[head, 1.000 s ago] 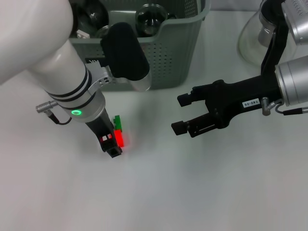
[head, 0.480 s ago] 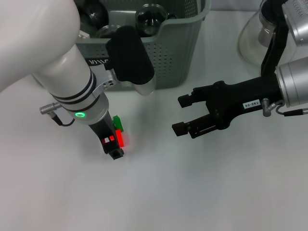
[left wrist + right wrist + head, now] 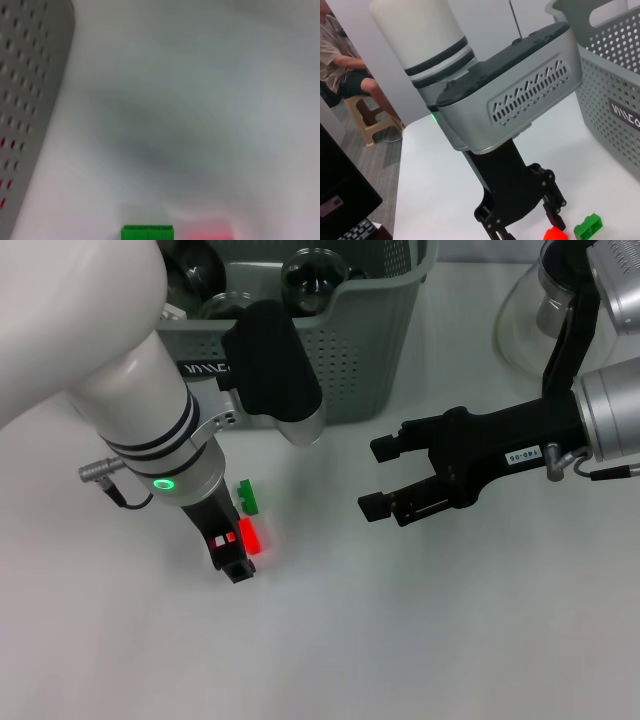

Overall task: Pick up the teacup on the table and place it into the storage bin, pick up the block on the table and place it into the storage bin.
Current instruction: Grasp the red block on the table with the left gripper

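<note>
Blocks lie on the tabletop [image 3: 420, 640] before the bin [image 3: 360, 350]: one green block [image 3: 248, 496] and one red block [image 3: 249, 537], the red one just beside the left tool [image 3: 236, 558], whose opening I cannot tell. The right tool [image 3: 376, 477] hovers well apart, fingers spread wide and empty. Glassware sits in the bin; one teapot [image 3: 535, 320] stands at the far right.

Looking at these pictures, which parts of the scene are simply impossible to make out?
- Left gripper: head view, its own body covers the jaws; open or shut is unclear.
- Red block and green block: left wrist view, cut off by the frame edge and blurred.
- Storage bin: head view, contents mostly hidden by the left arm and the frame edge; only dark rounded glassware shows.
- Glass teapot: head view, partly behind the right arm.
</note>
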`<state>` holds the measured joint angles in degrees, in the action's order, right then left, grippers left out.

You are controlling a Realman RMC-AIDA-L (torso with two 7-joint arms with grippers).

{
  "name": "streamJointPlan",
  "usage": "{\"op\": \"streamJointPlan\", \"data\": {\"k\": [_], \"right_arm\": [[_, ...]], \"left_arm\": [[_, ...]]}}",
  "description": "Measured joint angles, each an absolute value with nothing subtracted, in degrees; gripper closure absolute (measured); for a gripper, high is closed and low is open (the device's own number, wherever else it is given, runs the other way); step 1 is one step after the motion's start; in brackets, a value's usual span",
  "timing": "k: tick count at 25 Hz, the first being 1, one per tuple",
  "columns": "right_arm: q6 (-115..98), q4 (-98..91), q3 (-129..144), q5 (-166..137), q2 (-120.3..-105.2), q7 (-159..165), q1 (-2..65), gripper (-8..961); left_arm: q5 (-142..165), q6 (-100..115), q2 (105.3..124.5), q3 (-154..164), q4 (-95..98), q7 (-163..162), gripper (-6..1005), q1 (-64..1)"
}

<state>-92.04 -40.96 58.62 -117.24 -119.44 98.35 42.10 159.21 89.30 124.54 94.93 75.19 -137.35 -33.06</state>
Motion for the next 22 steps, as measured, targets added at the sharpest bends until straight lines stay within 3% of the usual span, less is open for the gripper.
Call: {"op": "streamJointPlan", "data": {"k": [22], "right_arm": [[-92.02,-40.96,58.62,-117.16,-119.44,98.19,42.10,14]], "left_arm": [[159.16,87.09,124.63,95.63,71.91,-139.23,364,-35.03]]}}
